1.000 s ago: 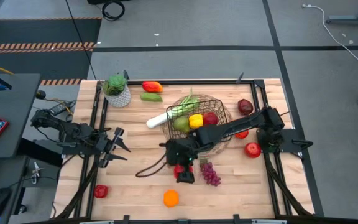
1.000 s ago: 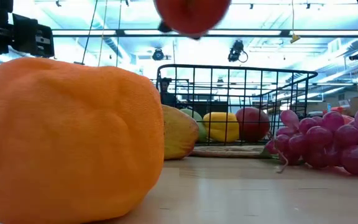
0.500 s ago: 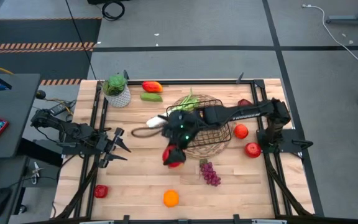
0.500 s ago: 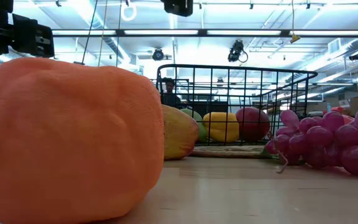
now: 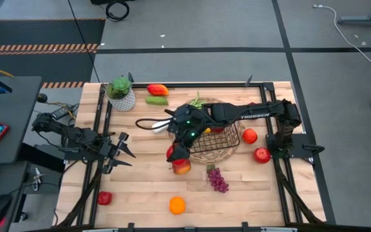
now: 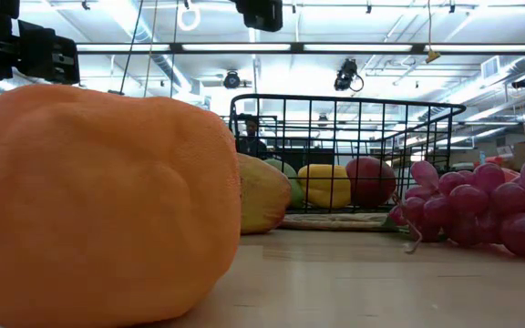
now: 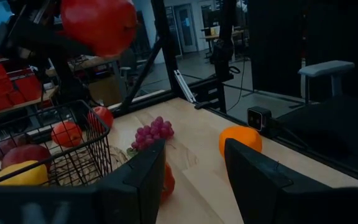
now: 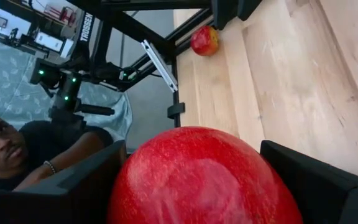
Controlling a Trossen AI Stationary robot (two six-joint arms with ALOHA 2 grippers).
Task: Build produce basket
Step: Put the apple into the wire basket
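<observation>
The black wire basket (image 5: 214, 132) stands on a round wicker mat and holds yellow, green and red produce plus a leek (image 5: 161, 125) whose white end pokes out over its left side. My right gripper (image 5: 176, 154) hangs above the table just left of the basket, shut on a red apple (image 8: 204, 177), which also shows high up in the left wrist view (image 7: 98, 25). Below it an orange-red fruit (image 5: 181, 169) lies on the table. My left gripper (image 5: 124, 151) waits open at the left edge. My right gripper pinches the red apple between its two fingers (image 8: 82, 183), one on each opposite side (image 8: 132, 180). The fingers slant down toward the table's near edge. The apple is lifted clear, well above the wood.
Purple grapes (image 5: 218, 179), an orange (image 5: 177, 205) and a red apple (image 5: 104, 198) lie near the front. Two more red apples (image 5: 261, 154) sit right of the basket. A potted plant (image 5: 121, 93), a red-yellow piece (image 5: 158, 89) and a green one (image 5: 156, 100) are at the back left.
My right gripper has risen with the red apple and moved toward the far edge and slightly left, rolling its wrist. The apple has left the top of the low view. The orange-red fruit beneath it now shows on the table.
</observation>
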